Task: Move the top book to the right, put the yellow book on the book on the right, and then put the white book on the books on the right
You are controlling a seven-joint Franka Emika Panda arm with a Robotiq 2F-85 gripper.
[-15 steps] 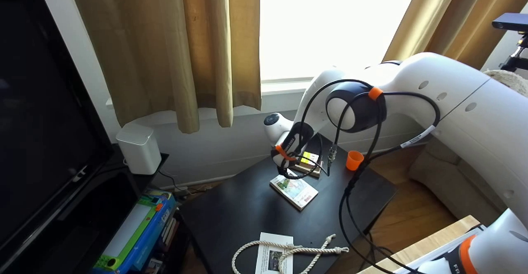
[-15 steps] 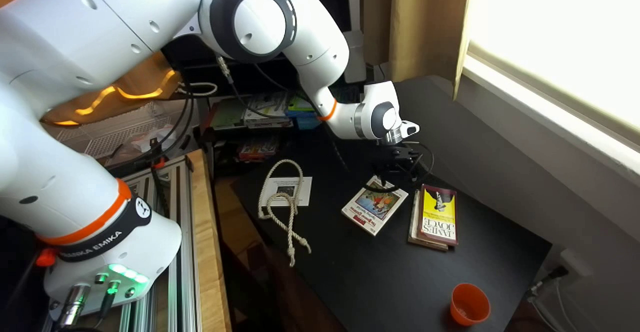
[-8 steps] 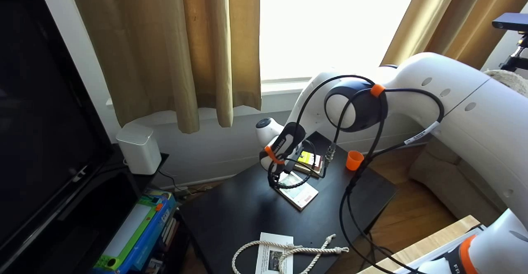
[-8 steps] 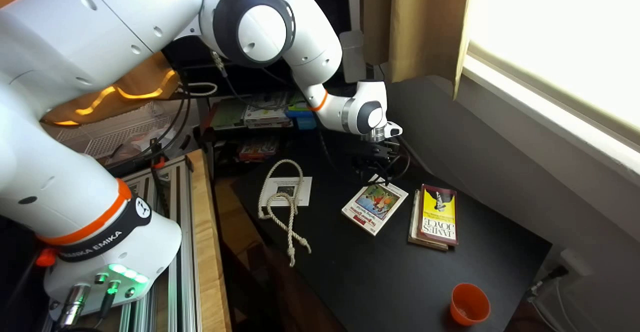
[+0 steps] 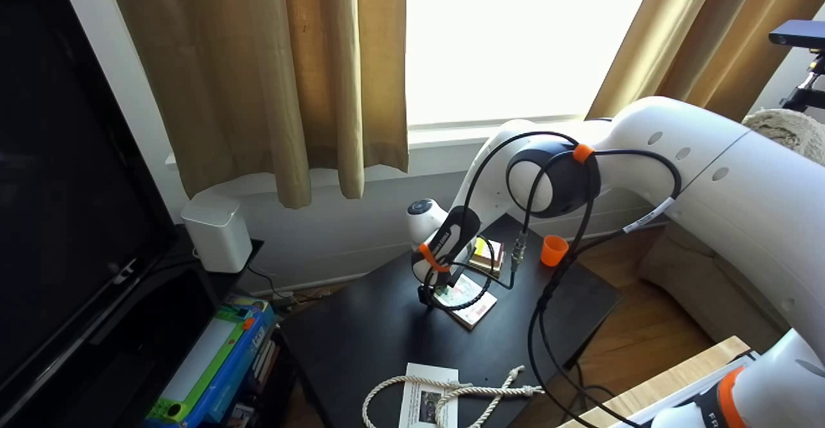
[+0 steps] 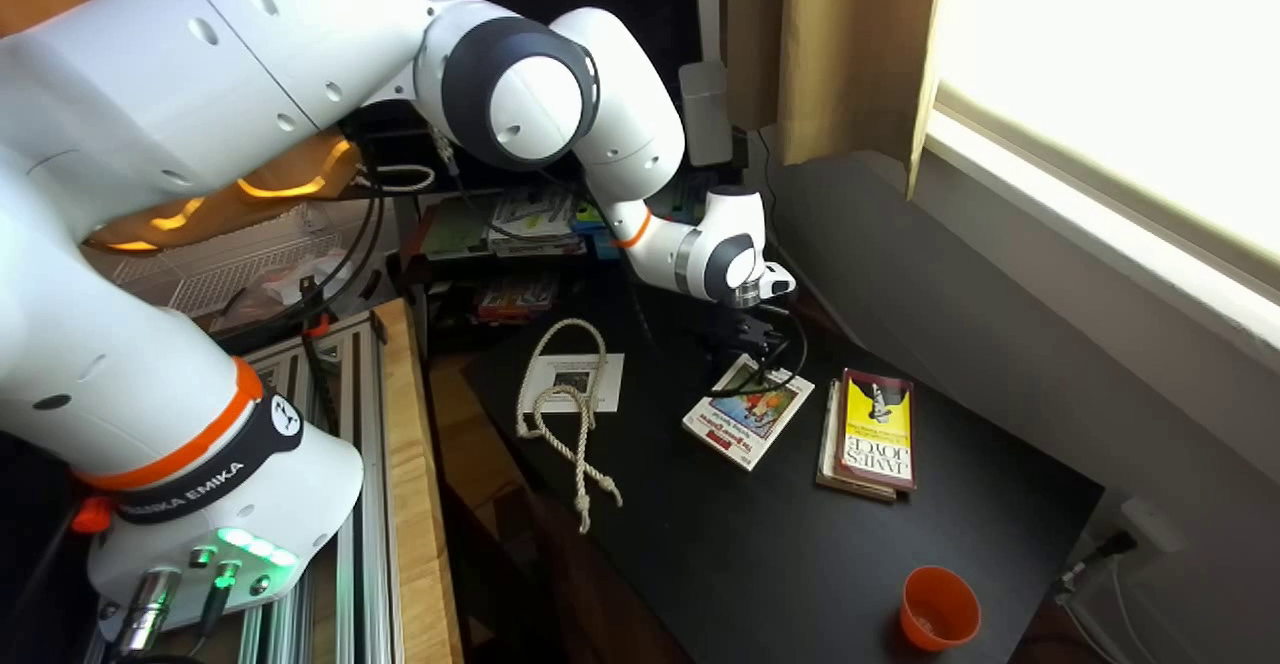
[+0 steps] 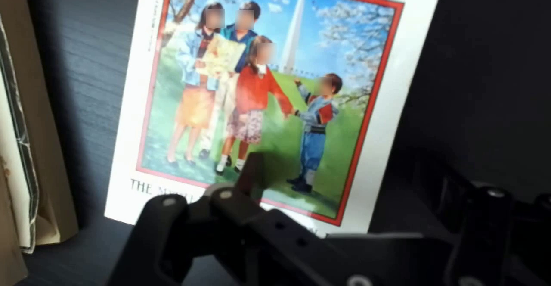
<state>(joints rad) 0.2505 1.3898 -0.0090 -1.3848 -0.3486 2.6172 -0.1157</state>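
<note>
The white book (image 6: 755,409) with a picture cover lies flat and alone on the dark table; it also shows in the other views (image 5: 474,307) (image 7: 267,88). The yellow book (image 6: 880,432) lies on top of a tan-edged book (image 6: 830,454), beside the white book. In the wrist view only page edges of that stack (image 7: 56,212) show at the left. My gripper (image 7: 344,169) is open and holds nothing. One finger (image 7: 252,174) is over the white book's cover; the other is past its edge, dark and hard to make out. The height above the book cannot be told exactly.
An orange cup (image 6: 940,609) stands near the table's corner, also in an exterior view (image 5: 554,251). A rope (image 6: 560,394) lies over a white sheet (image 6: 605,394) on the table. A wall (image 6: 1000,344) and window sill run along the table's side. Cables loop round the arm.
My gripper has moved from beside the stack to over the far end of the white book and come lower. The books have not moved.
</note>
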